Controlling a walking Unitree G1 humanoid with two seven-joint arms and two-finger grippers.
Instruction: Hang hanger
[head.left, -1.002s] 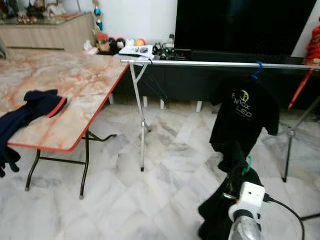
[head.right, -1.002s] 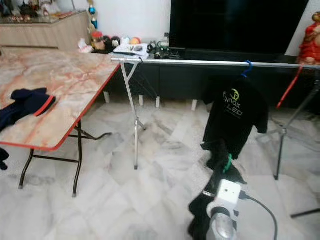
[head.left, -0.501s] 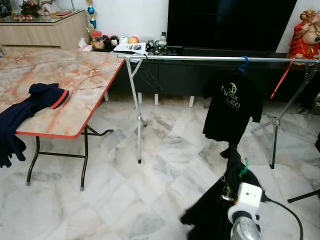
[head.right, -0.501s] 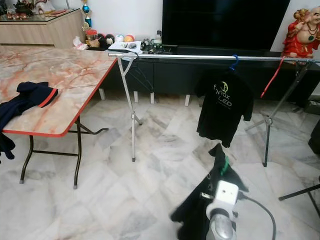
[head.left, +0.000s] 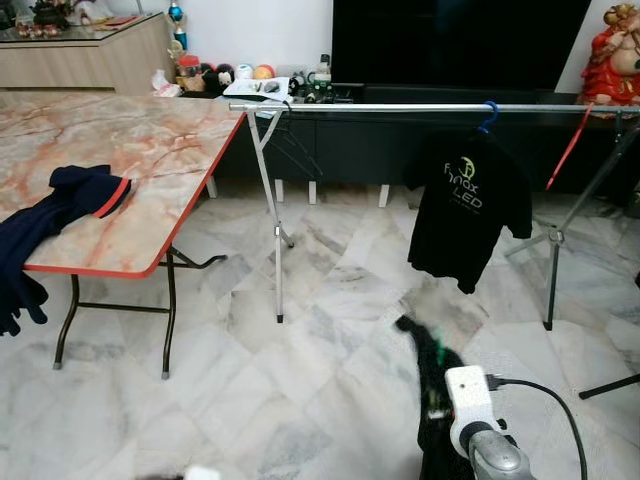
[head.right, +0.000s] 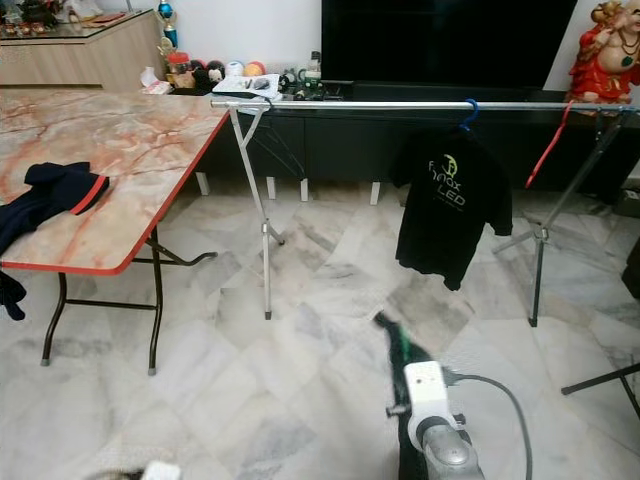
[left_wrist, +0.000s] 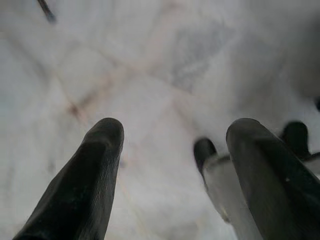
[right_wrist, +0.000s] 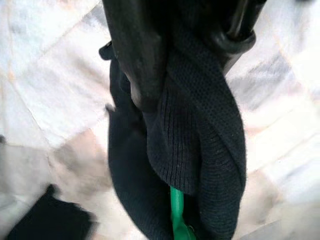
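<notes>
My right gripper is shut on a dark knit garment, and a green hanger pokes out of its folds. In the eye views this dark garment dangles, blurred, low over the floor in front of my right wrist. A silver clothes rail runs across the room beyond it. A black T-shirt hangs from the rail on a blue hanger. My left gripper is open over the marble floor with nothing between its fingers.
A marble-topped folding table with a navy garment stands at the left. The rail's leg stands beside the table. A tripod stand is at the right. A dark TV unit and a red statue line the back wall.
The held garment has swung left and now hangs narrower and blurred. The view has shifted slightly as the camera moved. The shirt still hangs on the rail.
</notes>
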